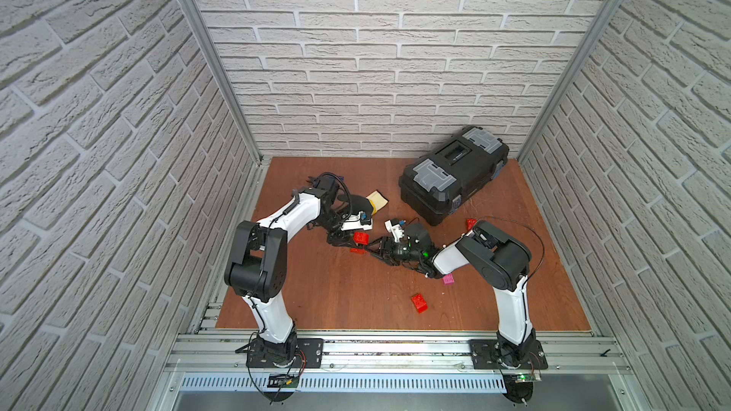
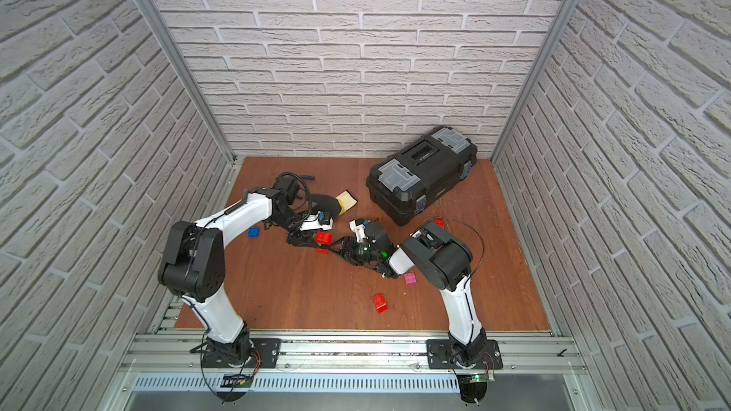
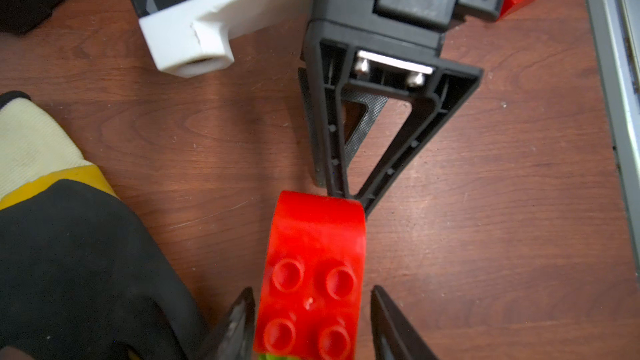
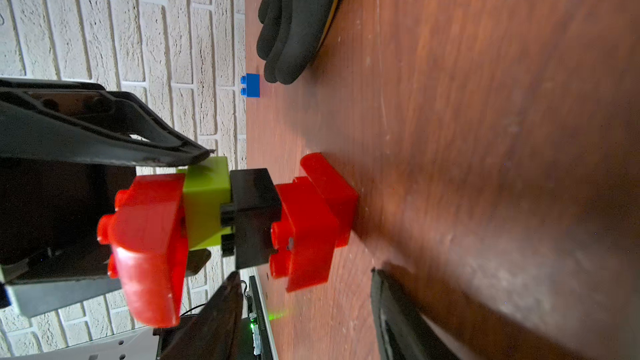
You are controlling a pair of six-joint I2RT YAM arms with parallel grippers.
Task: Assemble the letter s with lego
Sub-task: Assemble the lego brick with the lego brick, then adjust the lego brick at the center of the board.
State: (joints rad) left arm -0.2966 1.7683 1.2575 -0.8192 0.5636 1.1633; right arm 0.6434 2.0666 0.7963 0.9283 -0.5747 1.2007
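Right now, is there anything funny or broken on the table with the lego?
Yes. A work glove lies flat near the lego stack, though it is no brick. The white plastic mount on the right arm's wrist shows a thin crack.

On left arm (image 1: 294,211) and right arm (image 1: 510,306), white link shells are alternating with black joint housings, thin black cables (image 1: 348,193) looping alongside. Black base plates (image 1: 310,351) sitting at six o'clock. Green light (image 1: 426,253) glowing behind right gripper (image 1: 370,249); its ribbed triangular black fingers (image 3: 408,140) carrying silver screws (image 3: 362,65).
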